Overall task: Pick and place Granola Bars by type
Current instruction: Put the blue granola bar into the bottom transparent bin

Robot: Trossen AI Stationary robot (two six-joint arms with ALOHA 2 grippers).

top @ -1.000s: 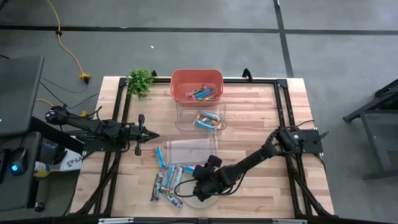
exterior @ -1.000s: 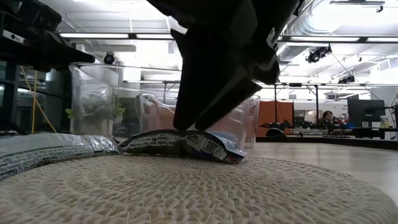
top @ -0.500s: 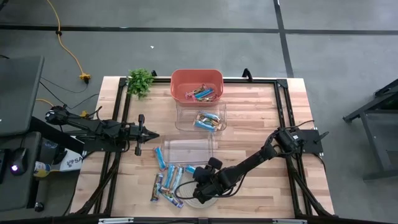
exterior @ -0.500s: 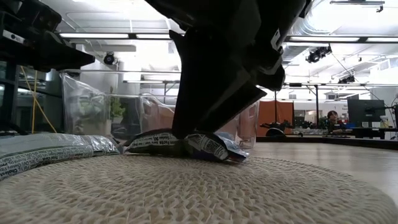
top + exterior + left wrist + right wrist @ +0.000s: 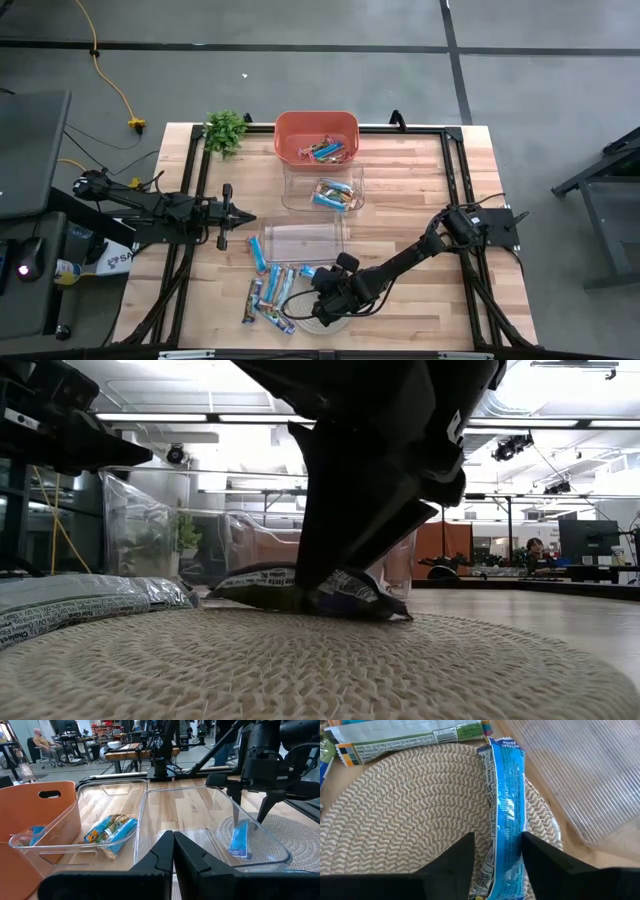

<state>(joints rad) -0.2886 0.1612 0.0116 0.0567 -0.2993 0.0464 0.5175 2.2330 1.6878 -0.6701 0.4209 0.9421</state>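
Right gripper (image 5: 497,857) straddles blue granola bar (image 5: 506,805) on woven coaster (image 5: 415,815).

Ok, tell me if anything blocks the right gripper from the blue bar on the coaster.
Nothing visible does. The right gripper already straddles the blue granola bar, one finger on each side, with the bar lying on the woven coaster. The left gripper waits shut, far off over the table's left side.

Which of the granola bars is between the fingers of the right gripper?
The light blue bar lying on the woven coaster, between the right gripper's open fingers; the other loose bars lie beside the coaster.
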